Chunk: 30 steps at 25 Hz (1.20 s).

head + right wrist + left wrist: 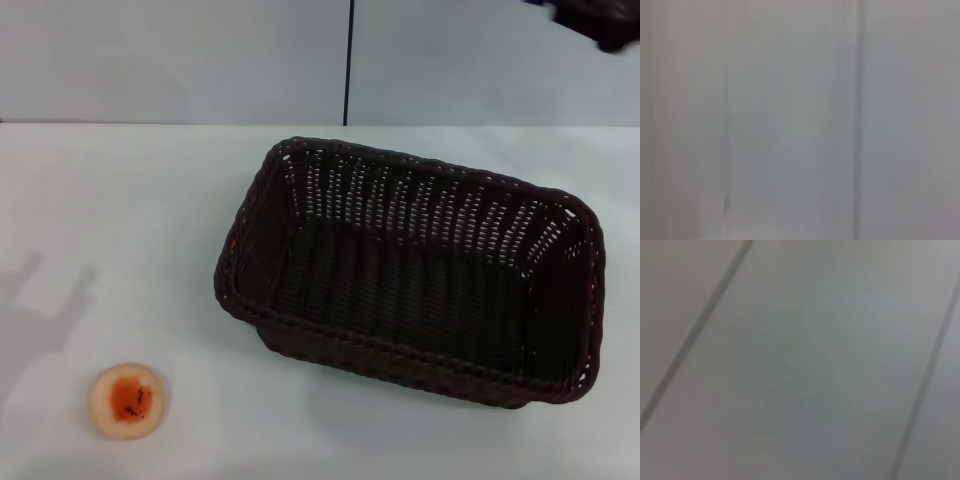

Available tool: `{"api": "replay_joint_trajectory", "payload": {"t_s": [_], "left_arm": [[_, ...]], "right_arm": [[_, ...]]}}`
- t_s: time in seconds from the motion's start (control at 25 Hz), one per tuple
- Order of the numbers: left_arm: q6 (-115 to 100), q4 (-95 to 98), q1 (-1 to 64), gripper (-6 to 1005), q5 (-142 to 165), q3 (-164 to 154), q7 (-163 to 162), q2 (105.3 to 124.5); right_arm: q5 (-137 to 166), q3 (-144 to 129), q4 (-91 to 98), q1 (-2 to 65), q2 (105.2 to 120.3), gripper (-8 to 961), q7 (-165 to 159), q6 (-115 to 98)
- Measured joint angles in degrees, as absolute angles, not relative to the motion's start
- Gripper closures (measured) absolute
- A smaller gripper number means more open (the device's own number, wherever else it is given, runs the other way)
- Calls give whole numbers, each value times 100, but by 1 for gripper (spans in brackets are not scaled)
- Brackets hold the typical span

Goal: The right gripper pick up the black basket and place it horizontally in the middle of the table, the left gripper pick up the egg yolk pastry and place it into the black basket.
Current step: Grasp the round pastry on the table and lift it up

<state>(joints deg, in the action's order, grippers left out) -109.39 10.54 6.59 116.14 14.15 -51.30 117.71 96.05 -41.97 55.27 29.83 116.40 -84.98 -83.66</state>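
Note:
The black basket point(420, 275) lies on the white table point(120, 220), right of centre, long side roughly across the view and turned a little; it is empty. The egg yolk pastry point(128, 401) sits on the table at the near left, well apart from the basket. A dark part of the right arm point(600, 18) shows at the top right corner, high above the table; its fingers are not visible. The left gripper is out of the head view; only its shadow falls on the table at the left. Both wrist views show only plain grey wall panels.
A pale wall with a dark vertical seam point(348, 60) stands behind the table's far edge. Bare tabletop lies between the pastry and the basket.

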Motion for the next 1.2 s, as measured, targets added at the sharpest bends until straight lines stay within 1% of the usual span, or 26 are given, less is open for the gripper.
{"api": "replay_joint_trajectory", "payload": {"t_s": [0.04, 0.08, 0.12, 0.16, 0.24, 0.28, 0.48, 0.56, 0.68, 0.88, 1.2], "left_arm": [[-10939, 1054, 659, 187, 11614, 1415, -5130, 11771], [-10944, 1262, 679, 187, 11612, 1160, -5265, 11759], [-10925, 1699, 708, 187, 11613, 353, -5511, 11734], [-10911, 1751, 710, 187, 11615, 232, -5546, 11731], [-10799, 2083, 708, 187, 11617, -552, -5681, 11727], [-10744, 2196, 690, 187, 11615, -841, -5704, 11738], [-10658, 2317, 648, 187, 11632, -1207, -5709, 11748], [-10593, 2351, 622, 192, 11717, -1263, -5711, 11743], [-10447, 2358, 586, 204, 11843, -1271, -5711, 11732], [-10027, 2364, 531, 223, 12168, -1257, -5663, 11750], [-9779, 2369, 498, 254, 12252, -1294, -5653, 11759]], "right_arm": [[9262, -4184, 5435, 2735, 11689, 678, -8270, -8373], [8712, -4134, 5235, 2371, 11776, 678, -7900, -8350], [8712, -4134, 5235, 2371, 11776, 643, -7900, -8350], [8323, -3967, 4952, 2117, 11849, 609, -7630, -8315], [8125, -3827, 4728, 2015, 11874, 540, -7480, -8305], [7736, -3545, 4219, 1912, 11873, 505, -7184, -8307], [7299, -2702, 3368, 1710, 11850, 420, -6523, -8306], [7292, -2545, 3326, 1655, 11851, 386, -6458, -8294], [7265, -1949, 3146, 1508, 11850, 386, -6382, -8269], [7259, -1425, 2882, 1499, 11827, 386, -6231, -8267], [7254, -1352, 2662, 1545, 11824, 385, -6019, -8216]]}}
